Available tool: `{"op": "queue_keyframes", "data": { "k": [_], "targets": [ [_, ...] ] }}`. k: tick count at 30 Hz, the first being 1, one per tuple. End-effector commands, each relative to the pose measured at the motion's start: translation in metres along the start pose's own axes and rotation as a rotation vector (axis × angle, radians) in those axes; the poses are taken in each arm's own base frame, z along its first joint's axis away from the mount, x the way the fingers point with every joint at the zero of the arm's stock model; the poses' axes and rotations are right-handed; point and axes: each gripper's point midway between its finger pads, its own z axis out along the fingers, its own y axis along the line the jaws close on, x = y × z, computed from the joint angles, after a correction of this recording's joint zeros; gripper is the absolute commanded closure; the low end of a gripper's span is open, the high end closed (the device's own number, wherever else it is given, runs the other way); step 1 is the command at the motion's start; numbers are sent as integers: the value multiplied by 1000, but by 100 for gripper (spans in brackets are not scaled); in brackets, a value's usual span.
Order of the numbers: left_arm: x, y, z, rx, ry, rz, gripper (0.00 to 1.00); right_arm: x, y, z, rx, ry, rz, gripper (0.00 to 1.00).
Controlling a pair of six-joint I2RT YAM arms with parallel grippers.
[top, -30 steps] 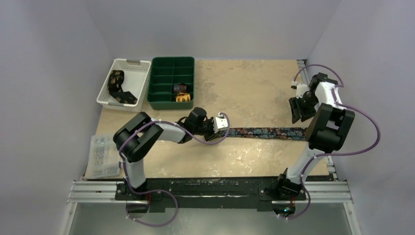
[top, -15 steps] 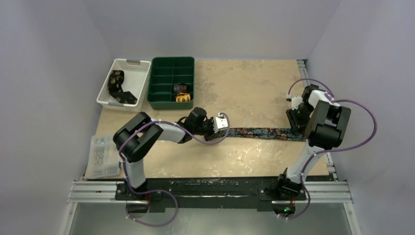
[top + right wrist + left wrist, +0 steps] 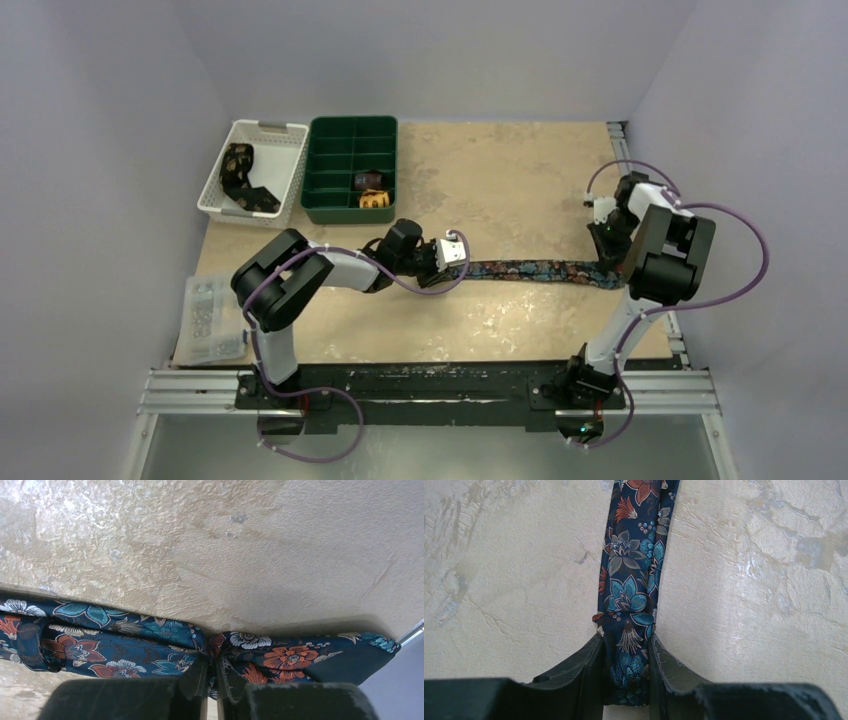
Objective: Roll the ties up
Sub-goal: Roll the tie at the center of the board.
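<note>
A dark navy tie [image 3: 535, 271] with a floral print lies stretched left to right across the table. My left gripper [image 3: 452, 256] is shut on its narrow left end. In the left wrist view the tie [image 3: 634, 580] runs away from the gripper [image 3: 626, 647], pinched across its width between both fingers. My right gripper [image 3: 607, 264] stands over the tie's right end. Seen from the right wrist, that gripper [image 3: 212, 670] is shut on the bunched fabric, and the tie [image 3: 115, 642] spreads out to both sides of it.
At the back left a white basket [image 3: 268, 126] holds a black-and-gold tie [image 3: 240, 175]. Next to it, a green divided tray [image 3: 352, 121] holds two rolled ties [image 3: 372, 190]. A clear plastic box [image 3: 210, 318] sits at the left edge. Purple cables loop off both arms.
My right gripper came down from the back right onto the tie's right end and closed on it. The left gripper kept its hold and did not move.
</note>
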Motion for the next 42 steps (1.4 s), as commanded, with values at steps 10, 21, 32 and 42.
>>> {"op": "queue_keyframes", "data": {
  "k": [10,21,32,42],
  "targets": [
    [46,-8,-9,6,161,-54,94,-9,-22,-17,40,-39,-26,76],
    [46,-9,-9,7,161,-53,95,2,-14,7,-8,12,5,66],
    [47,-9,-9,6,164,-53,95,-2,-30,-15,20,-31,-15,100],
    [48,-9,-9,7,165,-52,95,-3,-56,-20,89,-42,-15,100]
  ]
}}
